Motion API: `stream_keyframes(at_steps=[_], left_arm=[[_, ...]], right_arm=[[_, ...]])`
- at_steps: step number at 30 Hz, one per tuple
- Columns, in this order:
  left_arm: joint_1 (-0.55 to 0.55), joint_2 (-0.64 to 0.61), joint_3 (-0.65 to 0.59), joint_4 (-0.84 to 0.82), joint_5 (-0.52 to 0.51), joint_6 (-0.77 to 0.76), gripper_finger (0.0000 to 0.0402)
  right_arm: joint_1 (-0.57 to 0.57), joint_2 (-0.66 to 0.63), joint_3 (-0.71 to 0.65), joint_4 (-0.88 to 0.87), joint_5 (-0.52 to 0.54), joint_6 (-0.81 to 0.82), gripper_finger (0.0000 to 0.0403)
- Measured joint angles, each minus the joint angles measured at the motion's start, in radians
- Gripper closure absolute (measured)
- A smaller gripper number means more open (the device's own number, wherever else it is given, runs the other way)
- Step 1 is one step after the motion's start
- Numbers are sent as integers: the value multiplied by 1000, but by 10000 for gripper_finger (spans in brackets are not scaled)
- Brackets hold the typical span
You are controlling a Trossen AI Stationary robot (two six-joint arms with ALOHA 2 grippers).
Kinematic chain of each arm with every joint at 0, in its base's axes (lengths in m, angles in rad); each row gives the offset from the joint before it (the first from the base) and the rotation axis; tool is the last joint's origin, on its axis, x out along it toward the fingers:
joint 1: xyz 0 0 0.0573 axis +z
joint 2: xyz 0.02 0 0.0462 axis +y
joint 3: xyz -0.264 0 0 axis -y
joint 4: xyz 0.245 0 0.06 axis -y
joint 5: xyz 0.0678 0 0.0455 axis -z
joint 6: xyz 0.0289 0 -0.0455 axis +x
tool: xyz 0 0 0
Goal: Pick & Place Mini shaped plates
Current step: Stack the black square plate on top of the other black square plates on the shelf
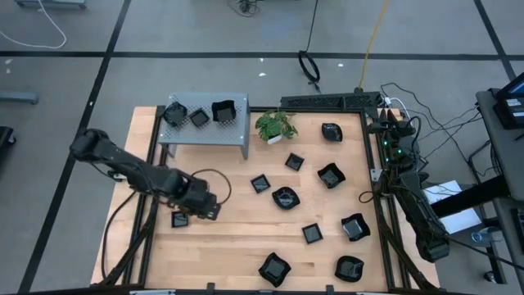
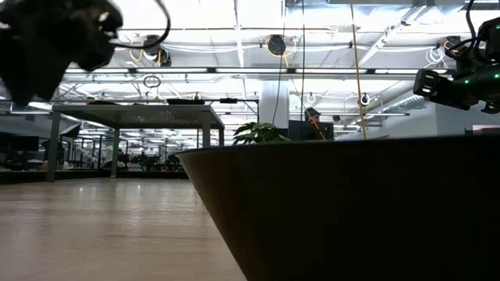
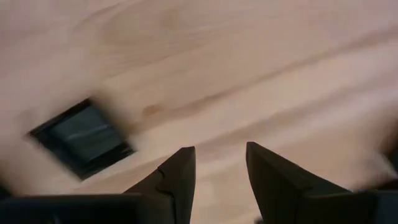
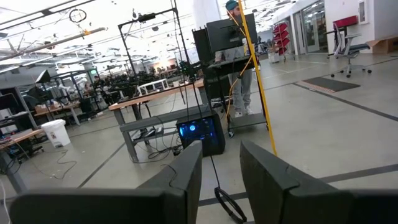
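Note:
Several small black glossy plates lie flat on the wooden table [image 1: 237,229], among them a square one [image 1: 180,219] by my left gripper [image 1: 205,206]. Three more sit on the grey perforated stand [image 1: 205,131]: [image 1: 174,113], [image 1: 200,117], [image 1: 223,110]. In the left wrist view my open left gripper [image 3: 221,165] hovers over bare wood, with the square plate [image 3: 81,138] off to one side of the fingers, untouched. My right gripper [image 4: 221,165] is open and empty, parked with its arm [image 1: 426,225] at the table's right edge.
A small green potted plant [image 1: 276,125] stands near the far edge beside the stand. Loose plates are spread over the table's right half, e.g. [image 1: 285,197], [image 1: 331,174], [image 1: 275,269]. One dark plate [image 2: 351,211] fills the low view. A person [image 4: 239,56] stands far off in the room.

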Motion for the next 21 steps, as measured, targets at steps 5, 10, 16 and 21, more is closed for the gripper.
stream_keyframes(at_steps=[5,10,16,21], left_arm=[[-65,97,0,-106,10,-177,256],[-105,181,0,-156,13,-262,256],[-113,295,0,-208,-10,-294,256],[-113,371,-1,-246,-9,-295,256]], right_arm=[[0,0,0,0,0,0,303],[0,0,0,0,0,0,303],[0,0,0,0,0,0,303],[0,0,0,0,0,0,303]])
